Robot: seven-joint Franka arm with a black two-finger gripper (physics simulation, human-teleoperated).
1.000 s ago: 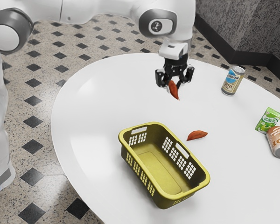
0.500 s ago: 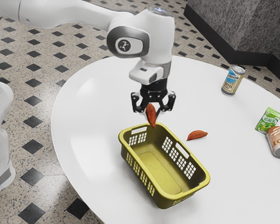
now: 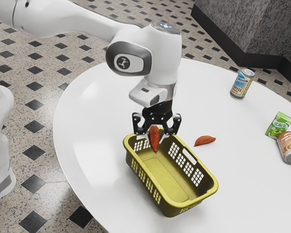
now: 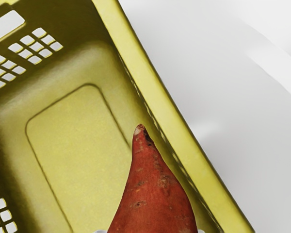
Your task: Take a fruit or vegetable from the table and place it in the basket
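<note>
Yam (image 3: 154, 138) is pinched by the gripper (image 3: 155, 136) over the basket (image 3: 166, 180), toward its 11 o'clock end in the exterior view. If let go too near the rim (image 4: 163, 116), it could be bounced onto the table (image 3: 97, 141).

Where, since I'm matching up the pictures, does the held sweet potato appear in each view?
Exterior view: near the middle, the sweet potato hangs in the gripper, above the basket.
Wrist view: large in the foreground, tip close to the basket's rim.
Shared landmark: the yellow-green basket.
</note>
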